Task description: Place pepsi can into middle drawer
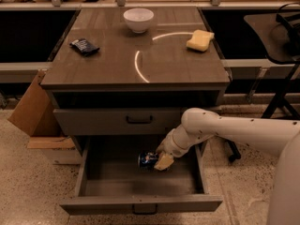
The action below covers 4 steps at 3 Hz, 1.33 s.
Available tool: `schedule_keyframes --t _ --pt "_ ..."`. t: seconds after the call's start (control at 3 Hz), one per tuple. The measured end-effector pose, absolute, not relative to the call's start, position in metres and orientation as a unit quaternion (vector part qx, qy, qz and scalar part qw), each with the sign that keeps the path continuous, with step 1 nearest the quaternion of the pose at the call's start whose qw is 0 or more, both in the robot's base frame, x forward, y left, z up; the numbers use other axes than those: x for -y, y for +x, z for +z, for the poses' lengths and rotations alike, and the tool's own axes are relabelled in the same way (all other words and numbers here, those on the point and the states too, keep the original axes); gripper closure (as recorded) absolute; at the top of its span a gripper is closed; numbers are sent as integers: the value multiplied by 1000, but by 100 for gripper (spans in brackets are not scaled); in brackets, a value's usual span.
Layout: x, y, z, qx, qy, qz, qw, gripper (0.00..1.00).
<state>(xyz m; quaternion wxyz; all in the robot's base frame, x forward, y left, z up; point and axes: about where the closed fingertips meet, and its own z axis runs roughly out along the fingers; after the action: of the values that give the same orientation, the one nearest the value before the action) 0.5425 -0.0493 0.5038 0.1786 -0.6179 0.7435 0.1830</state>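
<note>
The pepsi can [146, 160] is a small blue can lying on its side inside the open middle drawer [140, 204], near the middle of its grey interior. My gripper [161, 162] reaches down into the drawer from the right on a white arm and is shut on the can's right end. The drawer is pulled far out, its flat grey front with a small dark handle toward the camera.
A closed drawer front with a black bar handle [138, 120] sits above. On the cabinet top are a white bowl [138, 19], a yellow sponge [200, 40] and a dark blue snack packet [84, 46]. A cardboard box [30, 107] leans at the left; black chair legs [281, 93] stand at the right.
</note>
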Motion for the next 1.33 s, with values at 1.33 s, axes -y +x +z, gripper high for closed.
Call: schedule_keyframes --t 1.33 --pt "46 558 461 -722 -626 189 226 100"
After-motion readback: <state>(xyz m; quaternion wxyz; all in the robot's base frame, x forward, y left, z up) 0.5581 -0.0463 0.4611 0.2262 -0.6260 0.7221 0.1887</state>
